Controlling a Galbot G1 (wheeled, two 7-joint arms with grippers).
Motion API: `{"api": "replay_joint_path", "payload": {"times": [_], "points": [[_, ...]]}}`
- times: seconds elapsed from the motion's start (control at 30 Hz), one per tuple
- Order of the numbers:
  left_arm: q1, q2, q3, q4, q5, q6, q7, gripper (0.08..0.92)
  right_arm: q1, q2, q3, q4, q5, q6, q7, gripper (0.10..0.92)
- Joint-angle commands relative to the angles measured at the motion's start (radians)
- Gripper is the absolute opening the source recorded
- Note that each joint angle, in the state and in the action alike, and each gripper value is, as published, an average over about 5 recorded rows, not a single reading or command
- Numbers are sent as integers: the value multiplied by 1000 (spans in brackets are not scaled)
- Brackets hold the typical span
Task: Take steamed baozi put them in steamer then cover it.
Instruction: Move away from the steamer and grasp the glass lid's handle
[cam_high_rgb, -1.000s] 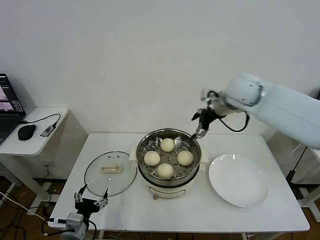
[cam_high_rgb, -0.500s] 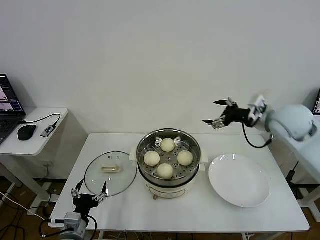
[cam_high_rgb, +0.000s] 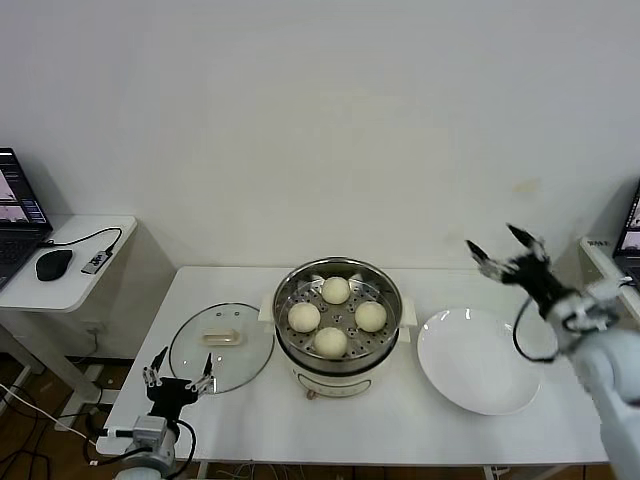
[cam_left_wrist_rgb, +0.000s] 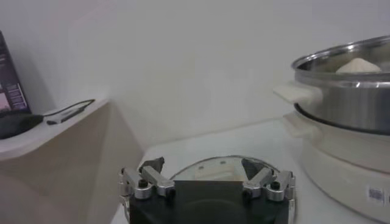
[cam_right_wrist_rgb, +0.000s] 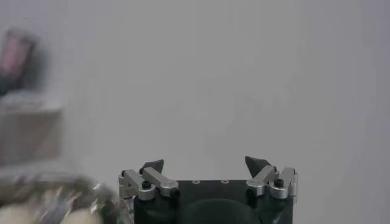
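Observation:
Four cream-white baozi (cam_high_rgb: 336, 290) sit on the perforated tray inside the steel steamer (cam_high_rgb: 338, 262) at the table's middle. The glass cover (cam_high_rgb: 200, 360), with its beige handle (cam_high_rgb: 222, 338), lies flat on the table left of the steamer. My left gripper (cam_high_rgb: 178, 380) is open and empty at the table's front left edge, just before the cover. In the left wrist view the cover (cam_left_wrist_rgb: 222, 165) lies beyond the open gripper (cam_left_wrist_rgb: 204, 165), with the steamer (cam_left_wrist_rgb: 347, 91) beside it. My right gripper (cam_high_rgb: 505, 250) is open and empty in the air, right of the steamer. The right wrist view shows it (cam_right_wrist_rgb: 205, 163) facing the wall.
An empty white plate (cam_high_rgb: 478, 360) lies right of the steamer, under and in front of my right gripper. A side table (cam_high_rgb: 90, 285) at the far left holds a laptop, a mouse (cam_high_rgb: 52, 263) and a cable.
My right arm swung away from the steamer's far right rim, out to the right and slightly up. My left gripper shifted slightly near the cover.

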Motion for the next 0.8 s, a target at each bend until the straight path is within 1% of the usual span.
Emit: {"api": "replay_joint_path", "payload": {"times": [0.03, 0.1, 0.23, 0.37, 0.47, 0.5, 0.57, 0.63, 0.73, 0.8], "points": [[-46, 18, 2, 44, 298, -65, -15, 823, -321, 354, 219, 60, 27, 167, 107, 823], [-68, 26, 5, 74, 414, -96, -22, 823, -344, 370, 206, 64, 24, 169, 115, 823], [-124, 59, 25, 169, 727, -193, -64, 823, -350, 373, 191, 64, 23, 169, 130, 823], [-169, 128, 81, 256, 973, -229, -148, 823, -346, 359, 173, 69, 14, 166, 128, 823], [-192, 188, 153, 313, 1078, -194, -234, 823, -334, 360, 169, 72, 11, 160, 127, 823], [-196, 207, 177, 320, 1096, -160, -240, 823, -332, 360, 169, 74, 11, 159, 127, 823], [-203, 234, 214, 321, 1140, -100, -225, 823, -330, 359, 169, 76, 9, 157, 126, 823], [-216, 238, 221, 337, 1167, -94, -211, 823, -330, 358, 170, 75, 8, 158, 125, 823], [-238, 217, 201, 391, 1205, -158, -245, 823, -327, 357, 171, 69, 5, 158, 124, 823], [-238, 209, 194, 409, 1226, -173, -248, 823, -323, 357, 171, 64, 4, 159, 124, 823]]}}
